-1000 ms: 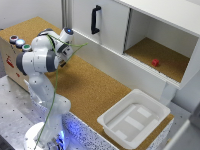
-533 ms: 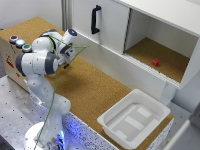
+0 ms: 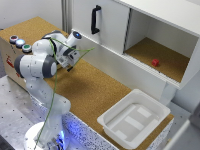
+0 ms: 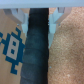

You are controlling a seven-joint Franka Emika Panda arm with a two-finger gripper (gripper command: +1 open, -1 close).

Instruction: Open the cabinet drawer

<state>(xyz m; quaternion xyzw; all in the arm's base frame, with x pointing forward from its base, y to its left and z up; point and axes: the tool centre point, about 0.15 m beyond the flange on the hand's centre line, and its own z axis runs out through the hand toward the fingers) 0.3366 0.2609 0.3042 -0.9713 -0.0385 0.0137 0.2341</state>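
The large white cabinet (image 3: 112, 30) stands at the back of the exterior view. A black vertical bar handle (image 3: 95, 20) is on its closed door panel. Beside it is an open cork-lined compartment (image 3: 150, 52). My gripper (image 3: 69, 65) hangs over the cork tabletop to the exterior view's left of the cabinet, below and short of the handle, holding a dark object. In the wrist view the gripper (image 4: 37, 20) is partly closed, its fingers (image 4: 22, 18) gripping a dark strip between a printed cardboard face and cork.
A small red object (image 3: 155, 62) lies in the compartment. A white plastic tub (image 3: 132, 117) sits on the cork table (image 3: 95, 95) at the front right. A cardboard box with coloured buttons (image 3: 17, 42) stands at the exterior view's left, close to the arm.
The wrist and gripper have shifted slightly toward the exterior view's right, toward the cabinet. The cabinet and other objects have not moved.
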